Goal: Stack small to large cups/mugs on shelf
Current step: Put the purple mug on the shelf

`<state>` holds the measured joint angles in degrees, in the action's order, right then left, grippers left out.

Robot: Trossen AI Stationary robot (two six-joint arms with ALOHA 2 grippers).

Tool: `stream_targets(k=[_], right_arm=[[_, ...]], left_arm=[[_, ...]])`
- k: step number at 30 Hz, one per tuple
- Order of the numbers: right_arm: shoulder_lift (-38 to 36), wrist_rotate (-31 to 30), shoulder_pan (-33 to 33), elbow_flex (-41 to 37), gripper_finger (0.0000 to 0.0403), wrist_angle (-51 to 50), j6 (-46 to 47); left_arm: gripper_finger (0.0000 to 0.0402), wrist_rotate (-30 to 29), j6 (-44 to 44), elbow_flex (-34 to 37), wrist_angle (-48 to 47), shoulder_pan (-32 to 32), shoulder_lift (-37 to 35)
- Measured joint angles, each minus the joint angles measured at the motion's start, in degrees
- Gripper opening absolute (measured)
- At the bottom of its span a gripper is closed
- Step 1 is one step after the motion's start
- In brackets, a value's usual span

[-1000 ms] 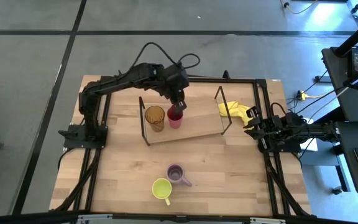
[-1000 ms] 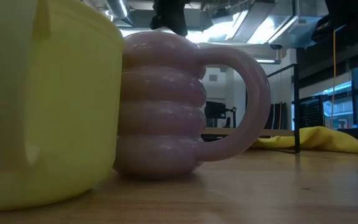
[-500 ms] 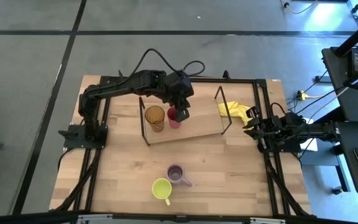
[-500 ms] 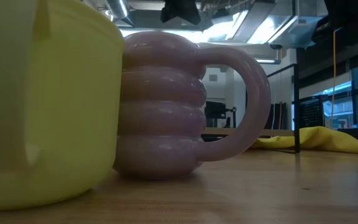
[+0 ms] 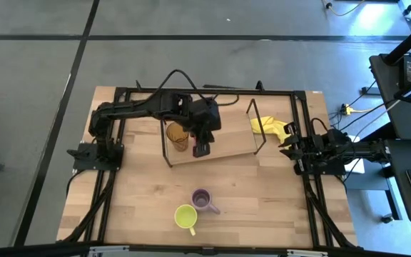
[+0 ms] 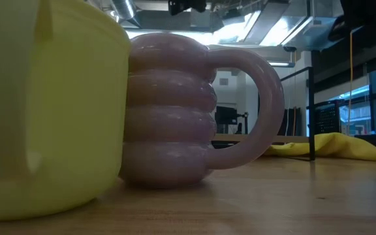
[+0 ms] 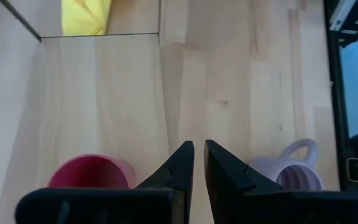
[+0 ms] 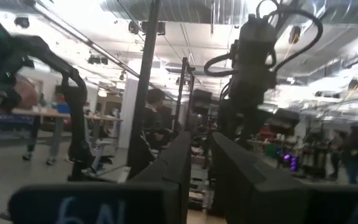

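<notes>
The shelf [image 5: 227, 143] is a light board with black wire frames at both ends. The amber tumbler [image 5: 178, 134] stands on its left part. The red cup [image 7: 92, 174] stands upright on the board beside it; in the high view my left arm covers it. My left gripper [image 5: 200, 148] hovers over the shelf's near edge, shut and empty [image 7: 199, 152], with the red cup just beside and below its fingers. The pale purple mug [image 5: 203, 200] and the yellow-green mug [image 5: 185, 216] stand on the table near its near edge. My right gripper [image 5: 289, 146] waits part open at the table's right edge.
A yellow cloth [image 5: 271, 127] lies on the table just right of the shelf's right wire frame [image 5: 255, 128]. Black rails run along the table's left and right sides. Bare tabletop [image 5: 262, 193] lies between the shelf and the two mugs.
My left gripper has left the red cup and moved toward the shelf's near edge, turning its wrist. The red cup and the amber tumbler stay on the shelf.
</notes>
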<state>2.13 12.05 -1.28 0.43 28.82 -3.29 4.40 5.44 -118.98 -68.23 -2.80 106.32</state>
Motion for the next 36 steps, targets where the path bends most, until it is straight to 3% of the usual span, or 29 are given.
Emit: stream_targets(k=[10, 18, 24, 29, 33, 36], right_arm=[[0.0, 0.02, 0.0, 0.0, 0.0067, 0.35, -3.11], [0.01, 1.01, -0.01, -0.02, 0.0067, 2.24, -0.22], [0.0, -2.21, -0.03, -0.02, 0.0067, 17.72, 12.84], [-0.04, 1.22, -0.02, 0.32, 0.0067, 29.31, 21.91], [1.19, 5.99, -0.06, 5.23, 0.0067, 24.42, 25.77], [6.62, 8.04, -0.72, 12.33, 0.0067, 18.11, 25.83]], left_arm=[[0.0032, -0.94, 1.48, -0.01, -1.7, 2.55, 0.0], [0.0032, -7.55, 5.41, -0.02, -5.81, 6.02, 0.0], [0.0032, -8.33, 12.38, -0.02, -6.0, 8.68, 0.0], [0.0032, -9.78, 12.51, -0.02, -5.57, 12.19, 0.0], [0.0032, -12.04, 12.7, -0.02, -5.58, 15.35, 0.0], [0.0032, -14.92, 13.91, -0.02, -5.47, 17.19, 0.02]])
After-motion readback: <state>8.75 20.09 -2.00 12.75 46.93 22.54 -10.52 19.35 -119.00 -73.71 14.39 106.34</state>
